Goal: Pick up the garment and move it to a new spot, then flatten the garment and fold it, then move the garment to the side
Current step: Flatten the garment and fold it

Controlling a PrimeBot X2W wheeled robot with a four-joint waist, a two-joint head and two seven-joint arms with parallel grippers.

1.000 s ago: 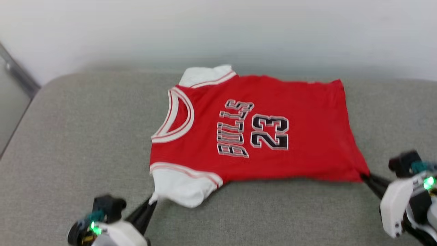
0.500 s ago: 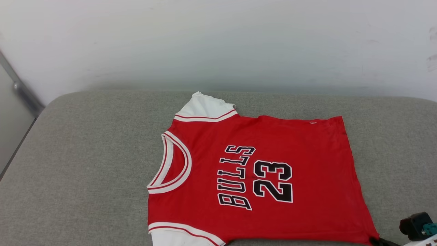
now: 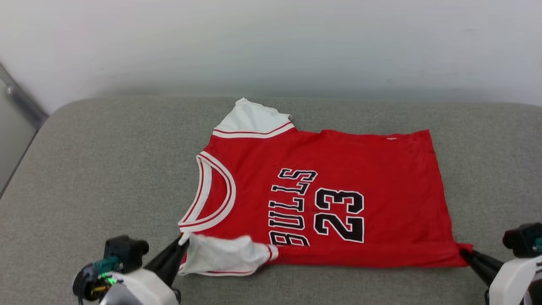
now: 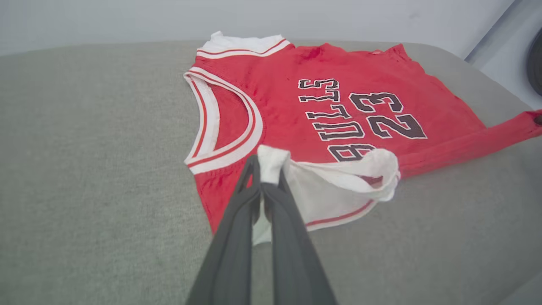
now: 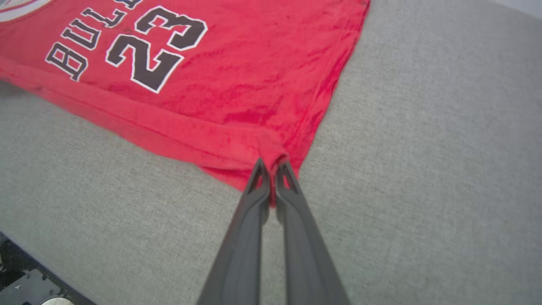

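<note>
Jersey: the red jersey (image 3: 338, 169) lies front up on the grey cushion (image 3: 106, 169). It sits at the middle and lower right of the head view, with its neck toward the frame's left and its hem toward the right.
Print: black, white-outlined "BULLS" and the number 23 (image 3: 338, 214) read sideways near the middle of the cloth.
Neck: the collar (image 3: 220, 190), trimmed in white and red stripes, curves just left of the print.
Far sleeve: the white far sleeve (image 3: 252, 118) lies flat at the jersey's upper edge, pointing toward the pale wall (image 3: 271, 42).
Near sleeve: the white near sleeve (image 3: 224, 256) is raised off the cushion and turned inward over the red. Its end reaches the letter B.
Near edge: the jersey's lower long edge is drawn up into a narrow fold running from the near sleeve to the hem corner (image 3: 465, 246). The fold runs close beside the B.
Left pincer: the left pincer (image 3: 183, 242) is at the lower left of the head view. In the left wrist view (image 4: 266, 165) its dark fingers are clamped together on a bunch of the near sleeve's white cloth.
Right pincer: the right pincer (image 3: 462, 253) is at the lower right of the head view. In the right wrist view (image 5: 271, 167) its fingers are pressed together on the red hem corner, and the cloth puckers at their tips.
Between the pincers: the folded edge runs nearly straight across the lower part of the head view.
</note>
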